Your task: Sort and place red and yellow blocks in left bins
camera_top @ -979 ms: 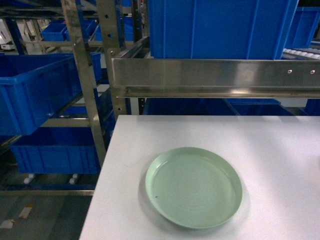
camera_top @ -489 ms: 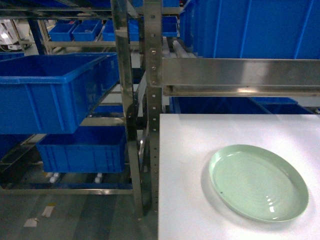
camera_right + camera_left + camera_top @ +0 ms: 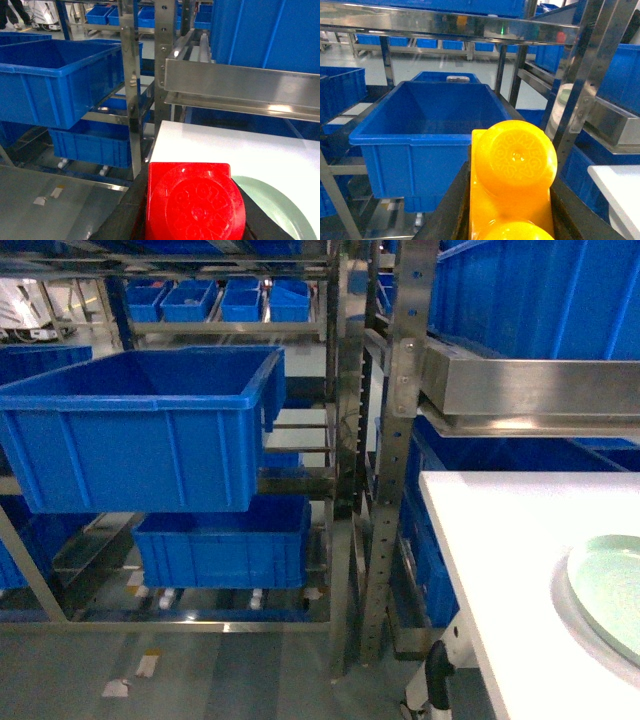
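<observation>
Yellow brick (image 3: 512, 185): clamped between the jaws of my left gripper (image 3: 507, 200), studs toward the wrist camera, carried in the air in front of the rack and not yet over a crate.
Red cube (image 3: 192, 200): clamped in my right gripper (image 3: 192, 210), hanging above the edge of the white table (image 3: 250, 150), near the green plate (image 3: 280, 205).
Upper blue crate (image 3: 140, 425): open top, tilted on its shelf, to the left of the table; the left wrist view looks into it and its floor seems bare.
Lower blue crate (image 3: 220, 540): on the shelf beneath, mostly tucked under the upper one.
Risk, collision: the steel uprights (image 3: 385, 490) stand between table and crates; an arm swung left carelessly could strike them, I judge.
Risk, missed drop: letting go before a brick is past the thick rim could bounce it to the floor.
Risk, mis-sort: nothing visible says which crate takes which colour.
Hidden, grip: each brick fills only the lower middle of its wrist view, with my fingers showing on both sides, but how deep the hold is cannot be made out.
Hidden, arms: neither arm appears in the head view.
Cut off: the plate at the right edge of the head view; the inside of the lower crate.
</observation>
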